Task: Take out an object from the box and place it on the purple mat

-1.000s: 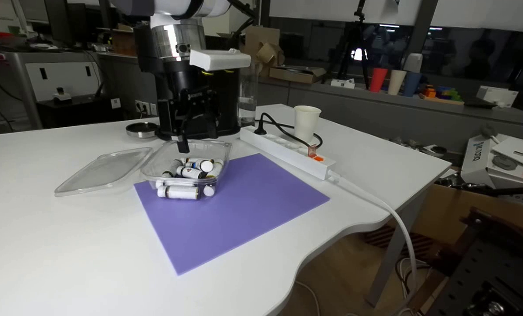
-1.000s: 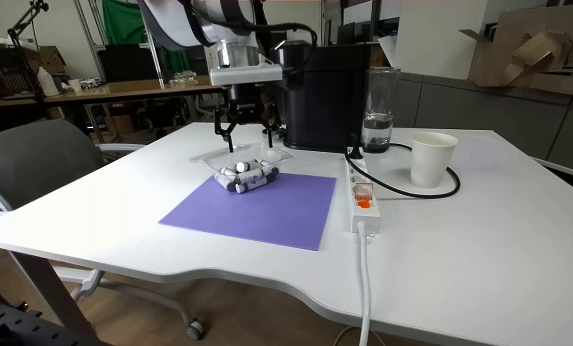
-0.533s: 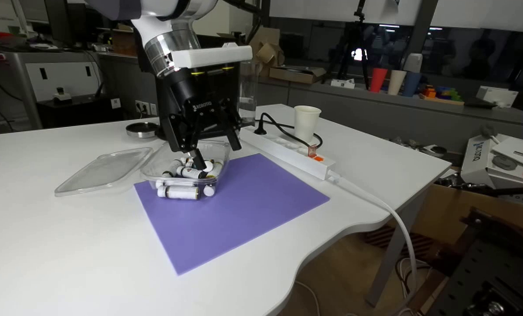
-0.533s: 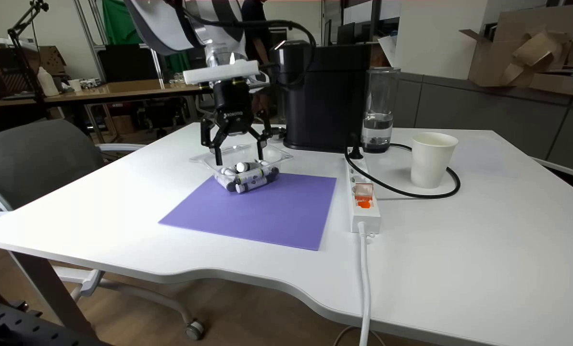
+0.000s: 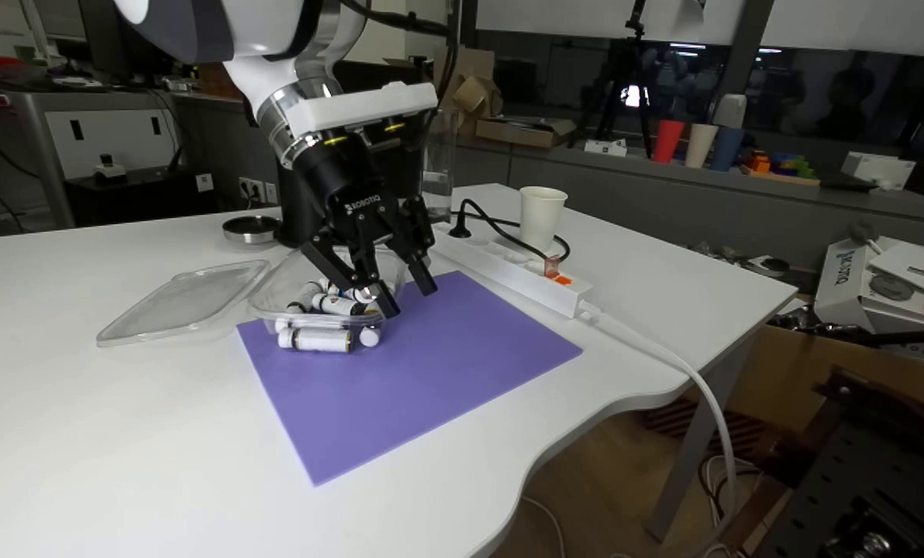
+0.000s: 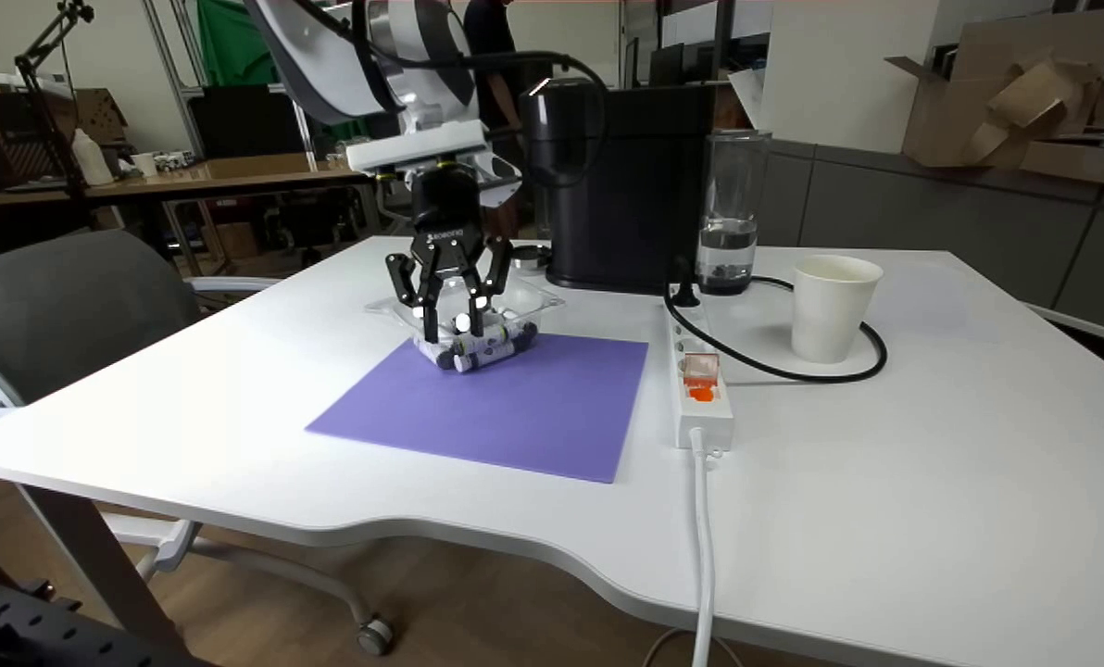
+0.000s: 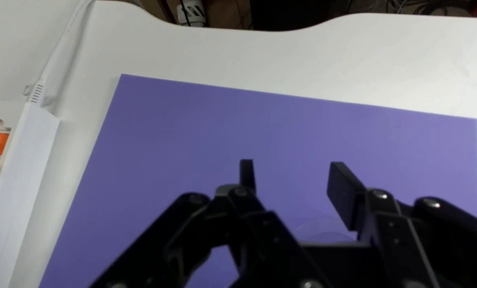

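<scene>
Several white cylinders with dark ends [image 5: 315, 339] lie in the clear box [image 5: 274, 291], seen through its wall in both exterior views. That box stands partly on the purple mat [image 5: 431, 372], at its far corner. My gripper [image 5: 406, 292] is tilted, its fingertips low over the mat side of the box. Its jaws stand partly apart. In the wrist view, only purple shows between the fingertips of the gripper [image 7: 291, 172], with a faint clear curved edge lower down. The cylinders do not show in that view. An exterior view has the gripper [image 6: 455, 326] in front of some of them.
A transparent lid [image 5: 187, 301] lies beside the box. Along the mat's side runs a white power strip [image 5: 508, 267] with a black cable and a paper cup [image 5: 542, 217] nearby. A tall black machine [image 6: 626, 185] and a glass cylinder [image 6: 730, 213] stand behind.
The arm has tilted and my gripper has come down from above the box toward its mat side. The jaws have drawn closer together. The cylinders, box and mat look unmoved.
</scene>
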